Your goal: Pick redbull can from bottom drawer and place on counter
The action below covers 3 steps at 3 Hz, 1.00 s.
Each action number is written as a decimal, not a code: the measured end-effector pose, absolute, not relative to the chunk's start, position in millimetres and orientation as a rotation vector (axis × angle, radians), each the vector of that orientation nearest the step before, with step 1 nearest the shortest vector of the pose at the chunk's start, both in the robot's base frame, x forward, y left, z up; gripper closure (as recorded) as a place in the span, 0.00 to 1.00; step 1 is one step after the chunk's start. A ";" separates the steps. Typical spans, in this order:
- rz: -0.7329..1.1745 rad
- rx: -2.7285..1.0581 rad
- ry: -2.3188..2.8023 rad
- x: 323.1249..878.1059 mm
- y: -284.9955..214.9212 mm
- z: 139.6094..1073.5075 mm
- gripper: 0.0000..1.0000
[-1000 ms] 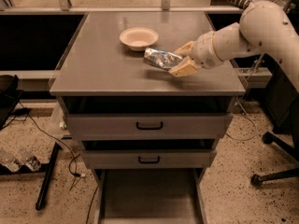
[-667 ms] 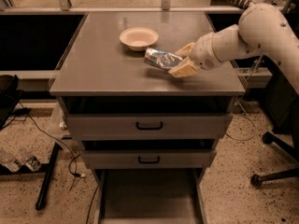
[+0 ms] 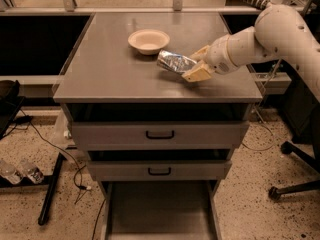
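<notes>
The redbull can [image 3: 175,62] is a shiny silver-and-blue can lying on its side over the counter [image 3: 115,69], just right of a cream bowl. My gripper [image 3: 196,64] reaches in from the right on a white arm, its tan fingers [image 3: 199,73] opening around the can's right end. I cannot tell whether the can rests on the counter or hangs just above it. The bottom drawer [image 3: 160,211] is pulled open below, and its plain grey floor shows.
A cream bowl [image 3: 148,40] stands on the counter behind the can. Two shallower drawers with black handles [image 3: 160,134] are slightly open. Cables and a black stand lie on the floor at left; a chair base [image 3: 295,184] stands at right.
</notes>
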<state>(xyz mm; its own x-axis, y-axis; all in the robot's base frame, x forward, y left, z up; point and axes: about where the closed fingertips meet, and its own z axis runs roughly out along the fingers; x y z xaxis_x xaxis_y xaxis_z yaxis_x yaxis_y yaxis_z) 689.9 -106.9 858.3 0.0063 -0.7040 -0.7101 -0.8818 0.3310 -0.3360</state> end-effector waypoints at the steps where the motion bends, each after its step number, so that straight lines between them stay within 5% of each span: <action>1: 0.262 -1.423 1.744 689.9 -106.9 858.3 0.57; 3: 0.262 -1.423 1.744 689.9 -106.8 858.3 0.11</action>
<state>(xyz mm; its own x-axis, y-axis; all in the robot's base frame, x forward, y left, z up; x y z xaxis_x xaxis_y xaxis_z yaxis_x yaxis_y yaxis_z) 689.9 -106.8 858.3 0.0063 -0.7040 -0.7101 -0.8818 0.3309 -0.3359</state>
